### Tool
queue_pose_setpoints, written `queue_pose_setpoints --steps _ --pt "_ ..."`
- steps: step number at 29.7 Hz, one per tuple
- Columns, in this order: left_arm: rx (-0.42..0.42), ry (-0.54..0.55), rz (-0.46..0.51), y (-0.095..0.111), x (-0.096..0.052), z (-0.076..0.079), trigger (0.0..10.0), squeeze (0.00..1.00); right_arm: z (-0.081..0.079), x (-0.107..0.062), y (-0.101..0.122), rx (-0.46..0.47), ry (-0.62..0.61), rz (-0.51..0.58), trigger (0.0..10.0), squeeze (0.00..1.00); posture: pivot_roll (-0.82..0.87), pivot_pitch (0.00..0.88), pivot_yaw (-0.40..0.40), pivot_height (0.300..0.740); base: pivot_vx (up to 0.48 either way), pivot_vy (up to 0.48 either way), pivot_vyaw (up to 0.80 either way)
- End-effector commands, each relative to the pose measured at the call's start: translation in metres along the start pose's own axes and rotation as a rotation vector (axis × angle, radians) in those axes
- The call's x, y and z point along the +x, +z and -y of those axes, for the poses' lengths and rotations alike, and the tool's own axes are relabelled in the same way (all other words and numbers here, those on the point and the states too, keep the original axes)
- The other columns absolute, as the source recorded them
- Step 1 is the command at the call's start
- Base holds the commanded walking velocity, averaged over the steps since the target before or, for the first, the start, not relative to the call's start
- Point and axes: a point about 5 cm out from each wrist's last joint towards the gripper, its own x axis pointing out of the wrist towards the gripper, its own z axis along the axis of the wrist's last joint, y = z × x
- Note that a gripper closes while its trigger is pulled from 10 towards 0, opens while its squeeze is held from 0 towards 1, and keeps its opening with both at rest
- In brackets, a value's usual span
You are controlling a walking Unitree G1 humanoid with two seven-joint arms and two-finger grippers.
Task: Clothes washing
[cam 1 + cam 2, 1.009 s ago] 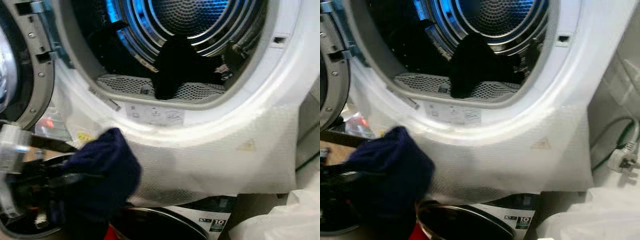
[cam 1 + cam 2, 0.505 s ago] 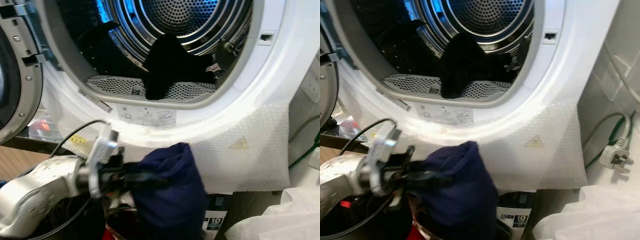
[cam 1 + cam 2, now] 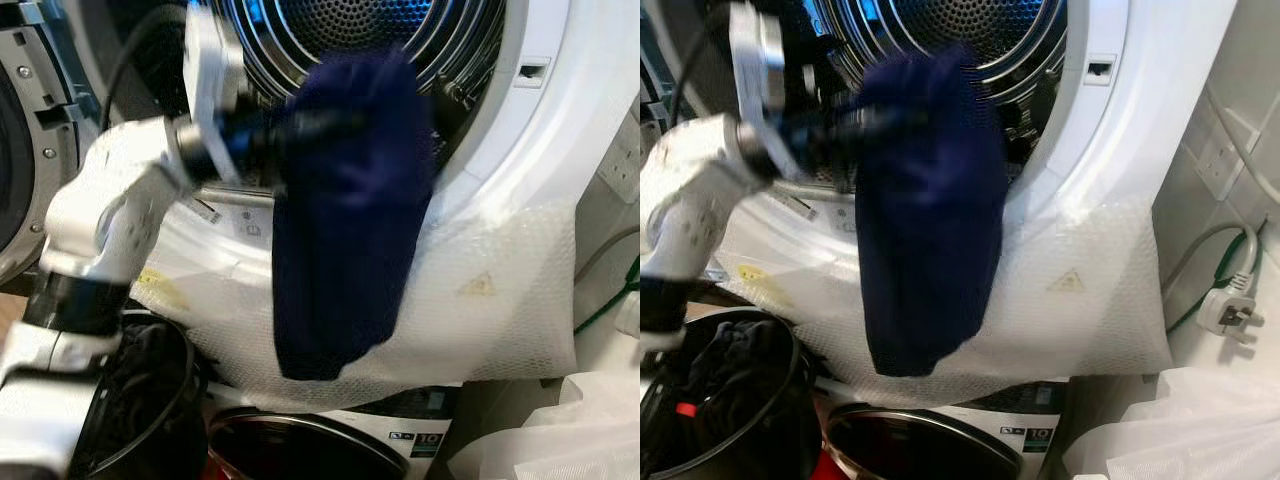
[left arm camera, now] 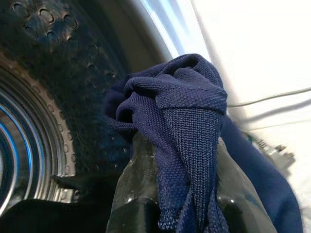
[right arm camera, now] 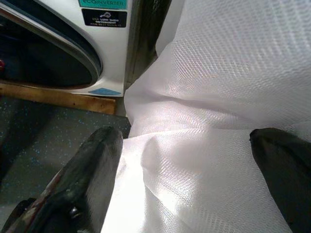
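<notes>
A navy blue knit garment (image 3: 345, 210) hangs from my left gripper (image 3: 300, 128), which is shut on its top fold at the mouth of the upper machine's drum (image 3: 350, 20). The cloth droops over the white door rim (image 3: 500, 150) and down the front. In the left wrist view both black fingers (image 4: 141, 179) pinch the bunched navy cloth (image 4: 184, 111) before the perforated drum wall. My right gripper (image 5: 194, 160) hangs low and open over a white plastic sheet (image 5: 218, 97). The garment hides what lies at the drum's front lip.
A black basket (image 3: 140, 390) with dark clothes stands at lower left. The drum's open door (image 3: 30, 150) is at the left. Bubble wrap (image 3: 490, 320) covers the front panel. Below is a second machine's round door (image 3: 300, 450). A plug and cable (image 3: 1225, 310) lie at the right.
My left arm has lifted the navy garment from low in front of the machine up to the drum opening. The dark item on the drum's lip is now covered by it.
</notes>
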Motion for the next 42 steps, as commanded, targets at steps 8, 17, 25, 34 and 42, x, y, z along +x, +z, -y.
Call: queue_pose_setpoints --steps 8,17,25,34,42 --pt "0.338 0.575 -0.026 0.034 0.016 -0.080 10.0 0.00 0.001 -0.001 -0.004 0.019 -0.008 -0.008 10.0 0.00 0.11 0.000 0.013 0.740 0.000 0.000 0.00" --pt "0.287 0.806 -0.144 0.002 -0.004 -0.098 10.0 0.00 0.005 -0.002 -0.012 0.030 -0.021 -0.021 10.0 0.00 0.06 0.000 0.019 0.740 0.000 0.000 0.00" --pt "0.142 0.727 -0.249 -0.035 -0.004 -0.088 10.0 0.00 0.018 -0.005 -0.025 0.042 -0.057 -0.032 10.0 0.00 -0.01 0.000 0.026 0.740 0.000 0.000 0.00" --pt "0.126 0.434 -0.285 -0.049 0.016 -0.069 10.0 0.00 0.030 -0.012 -0.049 0.036 -0.083 -0.070 10.0 0.00 -0.05 0.005 0.029 0.740 0.000 0.000 0.00" --pt "0.202 0.339 -0.259 -0.031 0.045 -0.064 10.0 0.00 0.038 -0.016 -0.060 0.056 -0.117 -0.080 10.0 0.00 -0.09 0.000 0.045 0.740 0.000 0.000 0.00"
